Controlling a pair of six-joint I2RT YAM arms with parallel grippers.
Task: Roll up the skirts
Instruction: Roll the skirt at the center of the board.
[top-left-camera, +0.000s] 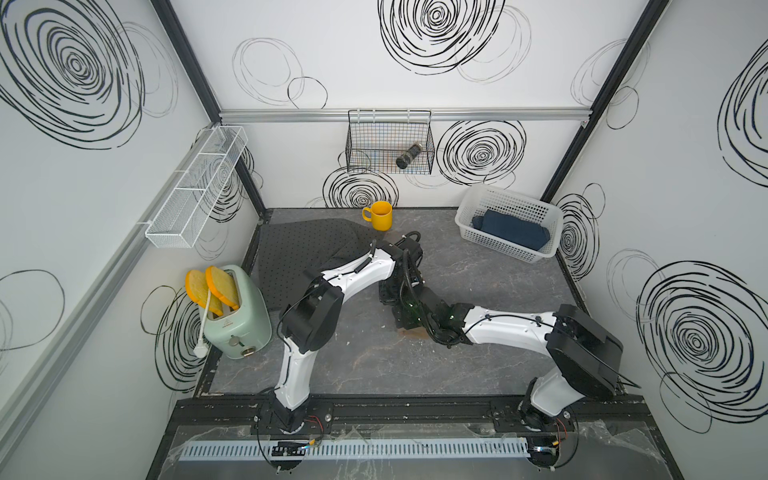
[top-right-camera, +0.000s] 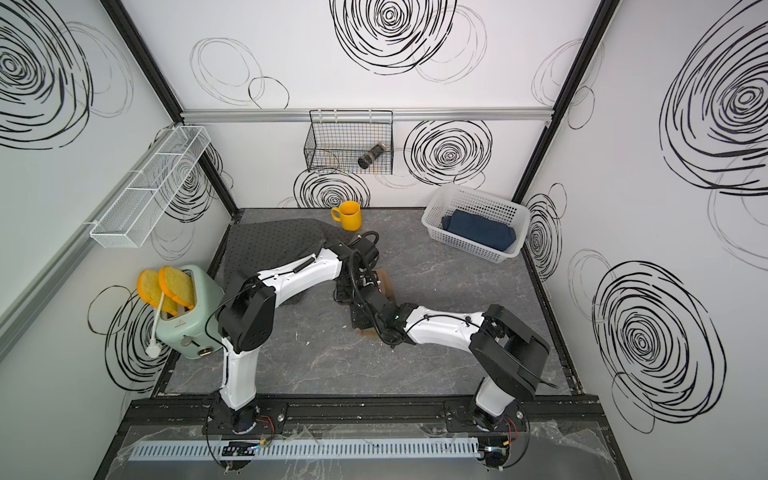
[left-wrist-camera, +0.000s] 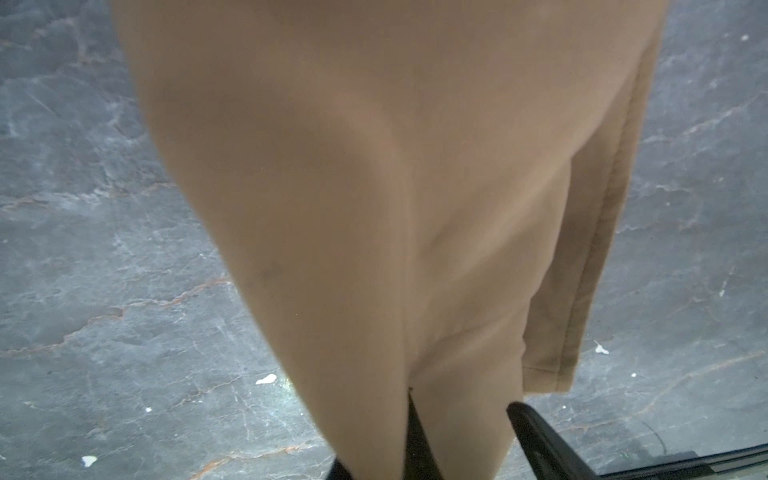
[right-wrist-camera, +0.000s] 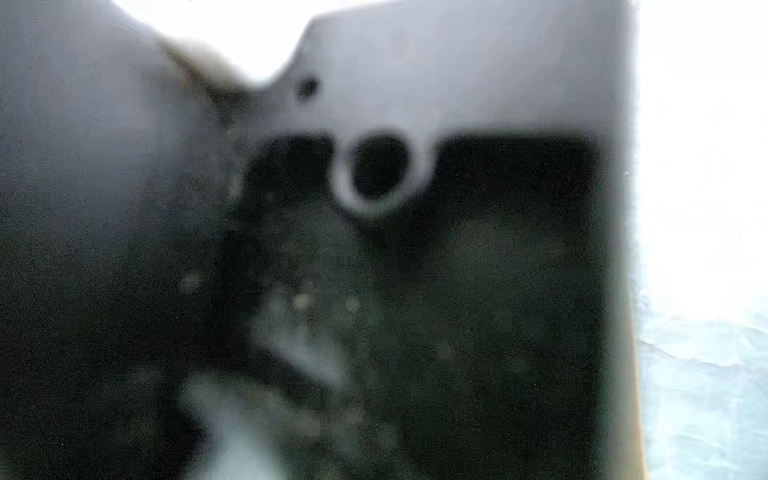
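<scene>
Left wrist view gives me the best look: the tan skirt (left-wrist-camera: 374, 199) fills the middle of the frame, with the grey marbled table (left-wrist-camera: 104, 249) showing on both sides. Its long axis runs from the bottom centre up to the top edge, and a stitched hem (left-wrist-camera: 598, 249) slants down the right side. At the bottom of the frame the left gripper (left-wrist-camera: 463, 405) has its two dark fingers (left-wrist-camera: 540, 436) pressed in on a gathered end of that cloth, pinching it. In both top views the tan skirt (top-right-camera: 386, 282) is almost all hidden under the two wrists that meet at the centre of the table, and I see only small brown patches. The right gripper (top-right-camera: 360, 318) sits there too, just beside the left one, but I cannot tell whether its fingers are spread or pressed together. The right wrist view is only a dark blur of something very near the lens. The grey dotted skirt (top-left-camera: 299, 249) lies spread flat at the upper left of the table. Its long axis slants from upper right, near the yellow mug (top-left-camera: 380, 216), down to lower left toward the green toaster (top-left-camera: 237, 320). The blue denim skirt (top-left-camera: 515, 232) lies bundled in the white basket (top-left-camera: 490, 245) at the upper right, its length following the basket's, from upper left to lower right.
</scene>
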